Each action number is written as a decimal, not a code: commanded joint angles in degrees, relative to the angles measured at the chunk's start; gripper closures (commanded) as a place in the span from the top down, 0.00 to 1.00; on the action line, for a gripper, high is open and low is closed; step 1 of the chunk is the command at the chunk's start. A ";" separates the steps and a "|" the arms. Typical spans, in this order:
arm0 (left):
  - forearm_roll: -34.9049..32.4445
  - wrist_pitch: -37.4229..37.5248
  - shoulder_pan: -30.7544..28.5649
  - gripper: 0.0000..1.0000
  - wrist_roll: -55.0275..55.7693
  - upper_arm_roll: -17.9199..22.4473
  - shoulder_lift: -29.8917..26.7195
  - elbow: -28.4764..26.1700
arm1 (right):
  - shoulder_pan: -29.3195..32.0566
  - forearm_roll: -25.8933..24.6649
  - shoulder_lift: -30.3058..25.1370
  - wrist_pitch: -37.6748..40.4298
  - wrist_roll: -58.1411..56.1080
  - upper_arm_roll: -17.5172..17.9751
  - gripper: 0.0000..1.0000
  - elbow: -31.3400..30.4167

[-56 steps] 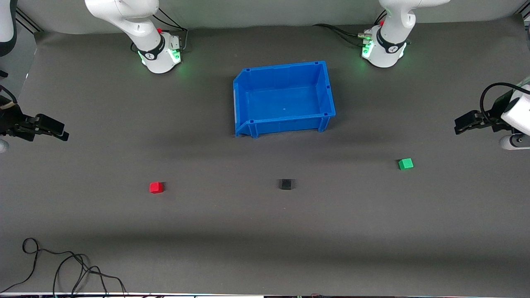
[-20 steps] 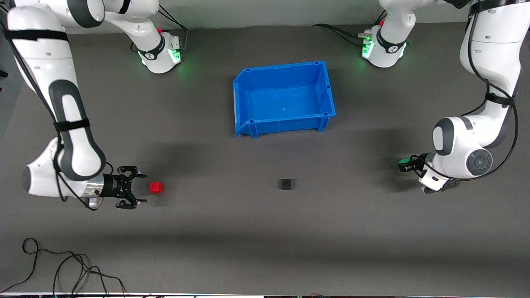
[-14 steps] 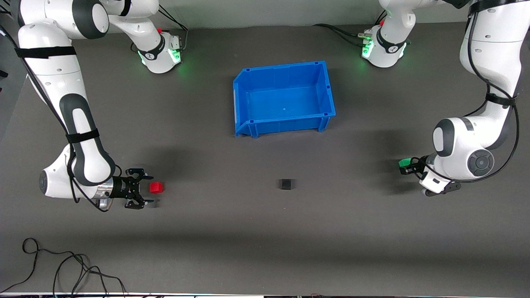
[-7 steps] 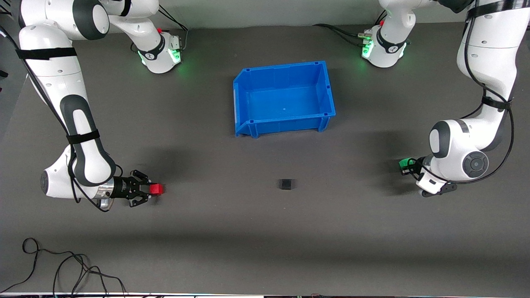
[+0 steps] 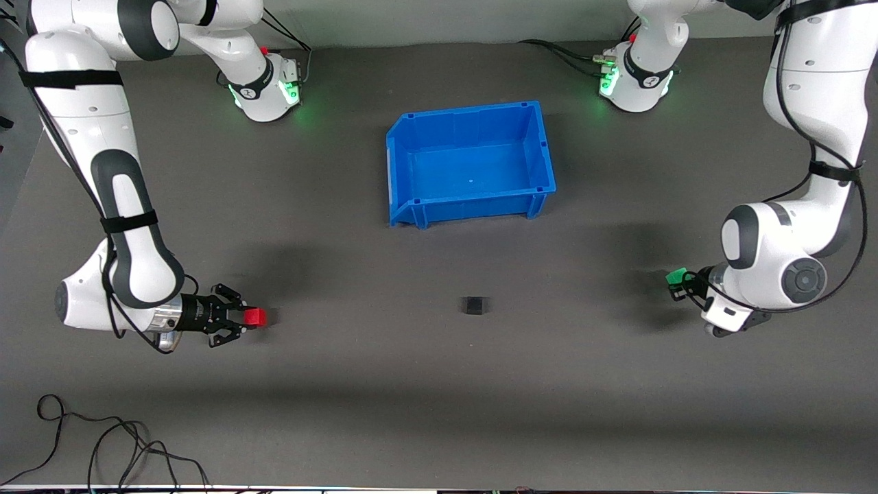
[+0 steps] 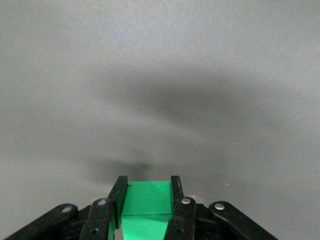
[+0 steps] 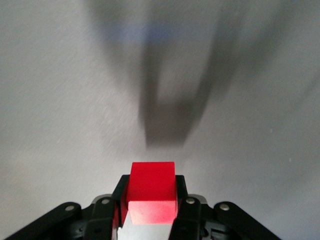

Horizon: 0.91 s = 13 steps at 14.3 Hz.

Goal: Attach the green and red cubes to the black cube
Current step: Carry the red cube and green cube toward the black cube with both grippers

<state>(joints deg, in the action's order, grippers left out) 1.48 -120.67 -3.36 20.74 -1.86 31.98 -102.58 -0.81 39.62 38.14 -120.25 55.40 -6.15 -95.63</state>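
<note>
Front view, lowest in the frame: a loose black cable (image 5: 103,446) curls on the grey mat (image 5: 439,398) at the lower left corner. Above it, at mid-height on the frame's left side, my right gripper (image 5: 241,318) is clamped on the red cube (image 5: 256,316); in my right wrist view the red cube (image 7: 151,187) sits squeezed between my two black fingers (image 7: 119,200), with its shadow on the mat ahead of it. A little higher, near the middle of the frame, the black cube (image 5: 474,304) rests alone on the mat, well apart from both of my grippers. At the frame's right side, slightly higher again, my left gripper (image 5: 679,283) is closed on the green cube (image 5: 676,276); the left wrist view shows the green cube (image 6: 147,200) pinched between my fingers (image 6: 176,197), over bare mat. Higher up, at the centre of the frame, stands the blue bin (image 5: 473,116), with nothing in it. My two bases sit along the top edge, lit green.
</note>
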 commanded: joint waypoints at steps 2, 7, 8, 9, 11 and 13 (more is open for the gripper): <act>4.38 10.70 2.82 0.05 11.58 0.37 0.37 10.71 | -6.02 0.81 -2.81 0.72 7.94 0.08 0.27 1.67; 13.54 9.93 5.46 0.03 30.11 -0.77 2.91 12.57 | -18.41 1.34 0.35 -7.08 23.68 0.26 0.27 7.81; 13.90 9.58 7.38 0.01 35.20 -0.77 4.14 13.45 | -20.70 1.43 1.84 -8.06 24.48 0.26 0.27 9.22; 13.73 8.88 9.84 0.00 42.04 -0.77 5.97 14.93 | -21.94 1.52 3.16 -8.42 24.75 0.35 0.28 10.71; 13.55 3.98 14.24 0.00 55.58 -0.69 9.76 18.19 | -25.54 5.36 5.79 -9.64 27.02 0.35 0.27 12.74; 13.81 -3.66 17.14 0.00 65.26 -0.77 11.35 18.20 | -28.80 7.67 8.08 -14.11 29.40 0.35 0.27 13.80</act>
<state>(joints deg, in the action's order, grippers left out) 14.55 -120.34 10.85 76.77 -3.59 40.33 -87.66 -27.12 44.77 42.51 -131.68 82.04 -5.13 -85.56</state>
